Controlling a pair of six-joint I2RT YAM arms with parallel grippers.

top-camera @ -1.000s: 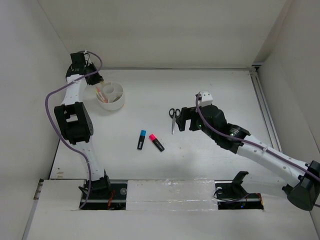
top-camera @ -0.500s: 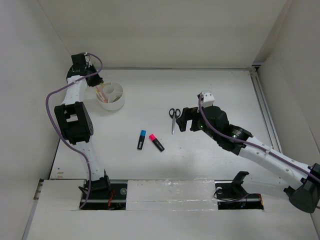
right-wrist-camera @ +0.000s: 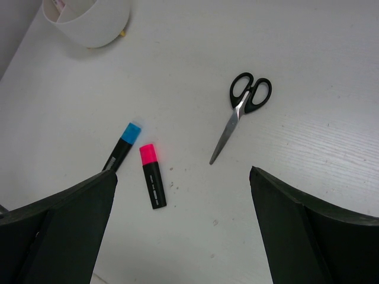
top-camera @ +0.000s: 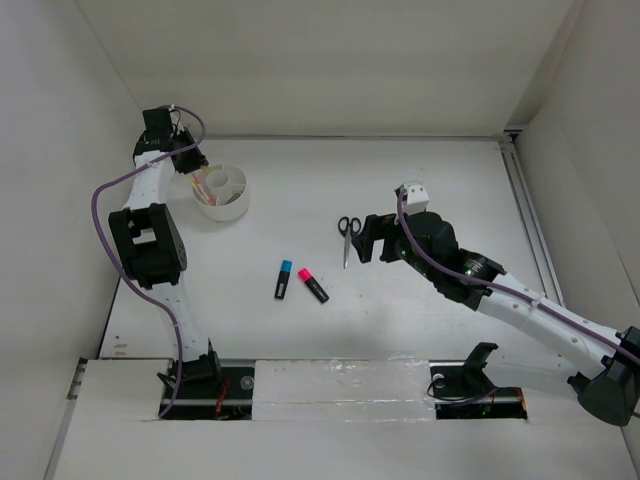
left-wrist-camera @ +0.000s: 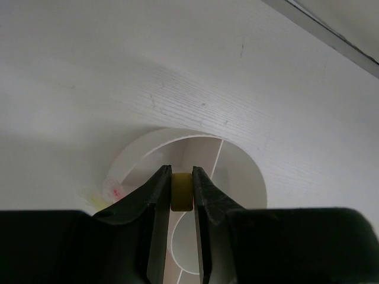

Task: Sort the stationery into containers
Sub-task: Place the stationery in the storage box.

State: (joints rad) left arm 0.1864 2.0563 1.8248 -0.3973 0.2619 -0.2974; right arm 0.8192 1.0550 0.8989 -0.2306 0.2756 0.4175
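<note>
**Ana:** Where is the tiny tan block?

**Ben:** Pinched between the left fingers. It touches both inner faces just short of the tips, and the fingers stand only the block's width apart.

**Ana:** What lies under it?

**Ben:** The white bowl, at ten o'clock on the bench in the top view. From the left wrist the block shows over the bowl's inside, with a divider running off toward one o'clock. Which compartment it hangs over I cannot tell.

**Ana:** Is anything in the bowl?

**Ben:** Pen ends, pink and yellowish, show at its eight o'clock side. They are too small to place more exactly.

**Ana:** And the right fingers?

**Ben:** They are spread wide and hold nothing. They hang above the bench, well apart from the bowl.

**Ana:** What do they frame?

**Ben:** The scissors lie closed at about one o'clock from the gap. The black handles are farthest away and the blade tip points toward seven o'clock. Neither finger touches them.

**Ana:** And the highlighters?

**Ben:** The blue-capped highlighter runs down behind the tip of the nine o'clock finger. The pink-capped highlighter lies just beside it, inside the gap and apart from both fingers. Its cap points to twelve o'clock.
</note>
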